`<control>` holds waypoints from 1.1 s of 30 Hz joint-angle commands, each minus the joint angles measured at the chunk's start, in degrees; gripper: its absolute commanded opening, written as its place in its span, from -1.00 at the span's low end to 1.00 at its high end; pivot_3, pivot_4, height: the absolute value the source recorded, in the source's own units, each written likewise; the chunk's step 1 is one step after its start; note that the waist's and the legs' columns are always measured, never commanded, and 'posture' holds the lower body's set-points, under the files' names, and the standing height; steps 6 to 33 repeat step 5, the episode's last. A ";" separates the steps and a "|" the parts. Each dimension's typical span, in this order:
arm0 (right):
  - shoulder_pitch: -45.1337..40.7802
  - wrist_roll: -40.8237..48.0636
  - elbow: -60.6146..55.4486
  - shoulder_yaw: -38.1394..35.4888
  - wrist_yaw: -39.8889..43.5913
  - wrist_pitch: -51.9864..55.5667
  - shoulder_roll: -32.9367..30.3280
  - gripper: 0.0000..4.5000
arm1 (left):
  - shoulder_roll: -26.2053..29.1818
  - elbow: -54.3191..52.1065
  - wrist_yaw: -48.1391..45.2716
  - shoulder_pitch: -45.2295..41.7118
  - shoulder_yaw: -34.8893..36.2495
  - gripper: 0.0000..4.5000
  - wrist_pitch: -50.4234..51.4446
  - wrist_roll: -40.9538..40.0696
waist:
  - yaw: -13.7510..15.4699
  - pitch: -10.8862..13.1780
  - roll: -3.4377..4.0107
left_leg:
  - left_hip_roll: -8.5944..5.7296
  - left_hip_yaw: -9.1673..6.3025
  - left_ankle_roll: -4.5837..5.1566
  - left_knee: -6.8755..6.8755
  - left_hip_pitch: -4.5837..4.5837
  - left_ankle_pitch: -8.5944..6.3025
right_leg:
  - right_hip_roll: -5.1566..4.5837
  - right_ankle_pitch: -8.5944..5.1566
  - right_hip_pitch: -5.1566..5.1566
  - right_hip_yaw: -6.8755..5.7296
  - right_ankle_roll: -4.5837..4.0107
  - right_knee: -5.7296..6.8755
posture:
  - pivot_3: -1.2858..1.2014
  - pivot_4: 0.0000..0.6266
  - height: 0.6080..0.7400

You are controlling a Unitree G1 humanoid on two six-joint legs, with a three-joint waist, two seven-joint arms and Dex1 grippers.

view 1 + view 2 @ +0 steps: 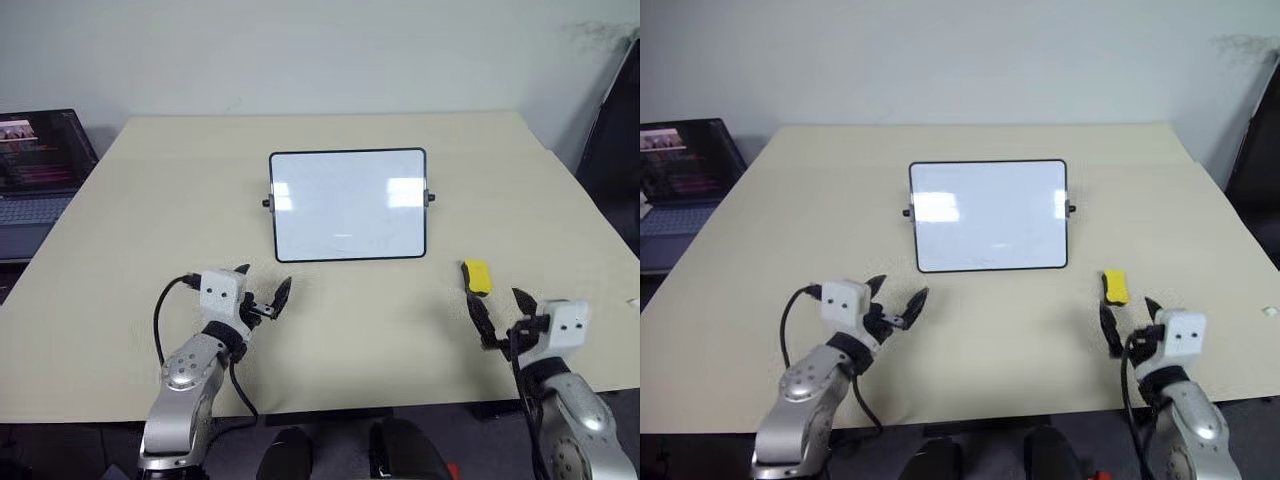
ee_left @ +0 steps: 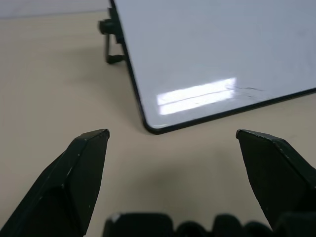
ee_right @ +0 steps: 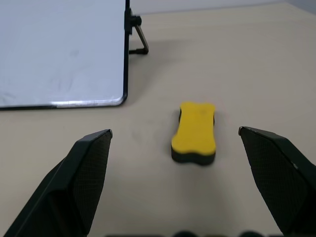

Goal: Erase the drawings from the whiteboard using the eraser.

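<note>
The whiteboard (image 1: 348, 205) is seen standing on the beige table (image 1: 120, 230), propped at a tilt on its small side stand, near the table's middle. Its glossy white face is marked by bright light reflections; only faint dark traces near the lower edge can be made out, and whether these are remains of the drawings cannot be told. The eraser (image 1: 477, 276), a yellow block with a dark underside, is laid flat on the table to the right of the board's lower right corner, apart from it and touching neither gripper. The right gripper (image 1: 497, 318) is held just short of the eraser, on the robot's side of it, with its two black fingers spread wide and nothing between them. The left gripper (image 1: 262, 294) is held low over the table in front of the board's lower left corner, its fingers likewise spread apart and empty. A laptop (image 1: 35, 165) with a lit screen is seen beyond the table's left edge.
</note>
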 commanded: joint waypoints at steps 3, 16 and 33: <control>1.19 0.31 0.24 0.02 -0.48 -3.22 0.01 0.98 | -0.80 1.33 5.46 1.64 2.76 1.00 -3.27 2.61 | -0.55 -0.06 0.11 | 0.02 0.13 0.00 0.05 0.05 0.00 | 0.03 0.00 -0.01 0.02 0.00 0.04 | 0.03 -0.52 1.00; 1.00 -0.67 1.04 0.92 -0.47 -3.24 -0.80 0.98 | -1.17 2.04 6.83 1.49 3.33 1.00 -3.45 2.59 | -0.56 -0.06 0.11 | 0.01 0.16 -0.01 0.04 0.06 0.00 | 0.04 0.01 -0.01 0.03 0.01 0.06 | 0.03 -0.52 1.00; 1.00 -0.67 1.04 0.92 -0.47 -3.24 -0.80 0.98 | -1.17 2.04 6.83 1.49 3.33 1.00 -3.45 2.59 | -0.56 -0.06 0.11 | 0.01 0.16 -0.01 0.04 0.06 0.00 | 0.04 0.01 -0.01 0.03 0.01 0.06 | 0.03 -0.52 1.00</control>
